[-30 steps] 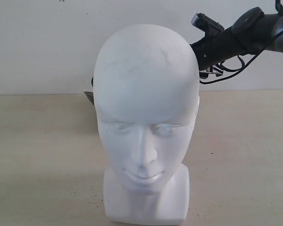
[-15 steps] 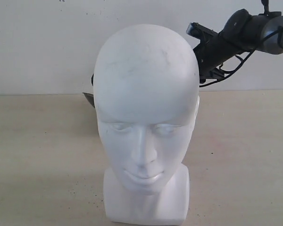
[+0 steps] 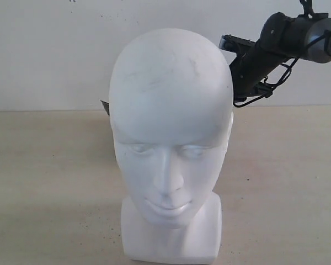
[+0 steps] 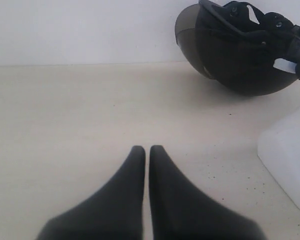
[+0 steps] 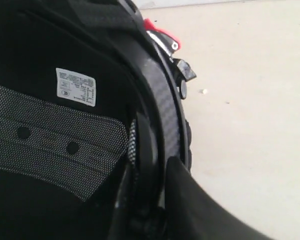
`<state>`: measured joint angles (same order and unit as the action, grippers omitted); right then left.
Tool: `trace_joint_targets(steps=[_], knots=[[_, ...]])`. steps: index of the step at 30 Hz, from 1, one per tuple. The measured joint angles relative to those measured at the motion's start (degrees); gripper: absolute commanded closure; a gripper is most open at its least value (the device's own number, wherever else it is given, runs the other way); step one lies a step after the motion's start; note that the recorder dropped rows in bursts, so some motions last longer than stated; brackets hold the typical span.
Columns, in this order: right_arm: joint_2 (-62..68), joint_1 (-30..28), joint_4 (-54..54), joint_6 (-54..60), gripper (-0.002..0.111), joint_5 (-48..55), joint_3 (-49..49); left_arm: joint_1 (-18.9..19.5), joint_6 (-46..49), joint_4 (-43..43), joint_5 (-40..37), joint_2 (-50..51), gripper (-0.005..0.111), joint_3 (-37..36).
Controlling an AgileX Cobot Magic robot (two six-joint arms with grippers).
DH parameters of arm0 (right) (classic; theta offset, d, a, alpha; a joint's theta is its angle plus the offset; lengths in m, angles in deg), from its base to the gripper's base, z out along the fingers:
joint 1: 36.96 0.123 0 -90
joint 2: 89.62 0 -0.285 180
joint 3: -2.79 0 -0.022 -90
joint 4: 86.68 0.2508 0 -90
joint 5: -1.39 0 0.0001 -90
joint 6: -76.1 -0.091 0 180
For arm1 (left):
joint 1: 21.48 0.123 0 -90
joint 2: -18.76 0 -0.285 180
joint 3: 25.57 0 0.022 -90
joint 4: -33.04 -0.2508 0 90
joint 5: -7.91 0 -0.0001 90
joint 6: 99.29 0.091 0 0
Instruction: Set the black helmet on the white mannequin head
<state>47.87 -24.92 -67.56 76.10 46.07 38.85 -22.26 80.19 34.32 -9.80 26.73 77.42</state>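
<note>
The white mannequin head stands upright in the foreground of the exterior view, face toward the camera. Its blocky neck base shows in the left wrist view. The black helmet lies behind it, opening turned upward, smoky visor to one side. In the exterior view only a sliver of visor peeks past the head. My right gripper is shut on the helmet's rim, one finger inside against the padded lining, near the red clip. My left gripper is shut and holds nothing, low over the table.
The right arm reaches down behind the head from the upper right. A beige tabletop stretches to both sides of the head. A white wall closes the back.
The right arm has swung slightly lower and steeper behind the head. The visor sliver left of the head has shrunk and risen slightly. The head has not moved.
</note>
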Motion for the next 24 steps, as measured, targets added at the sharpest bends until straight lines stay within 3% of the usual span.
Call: trace_joint_targets(steps=[5, 12, 20, 24], knots=[[-3.0, -1.2, -8.1, -4.2, 0.108, 1.7, -0.1, 0.0, 0.0, 0.0, 0.0, 0.0, 0.102, 0.0], [-6.0, -8.6, -11.9, -2.0, 0.108, 9.7, -0.1, 0.0, 0.0, 0.0, 0.0, 0.0, 0.102, 0.0], [-10.3, -18.5, -14.8, 19.9, 0.108, 21.2, -0.3, 0.0, 0.0, 0.0, 0.0, 0.0, 0.102, 0.0], [-11.6, -22.8, -14.3, 36.2, 0.108, 25.2, -0.3, 0.0, 0.0, 0.0, 0.0, 0.0, 0.102, 0.0]])
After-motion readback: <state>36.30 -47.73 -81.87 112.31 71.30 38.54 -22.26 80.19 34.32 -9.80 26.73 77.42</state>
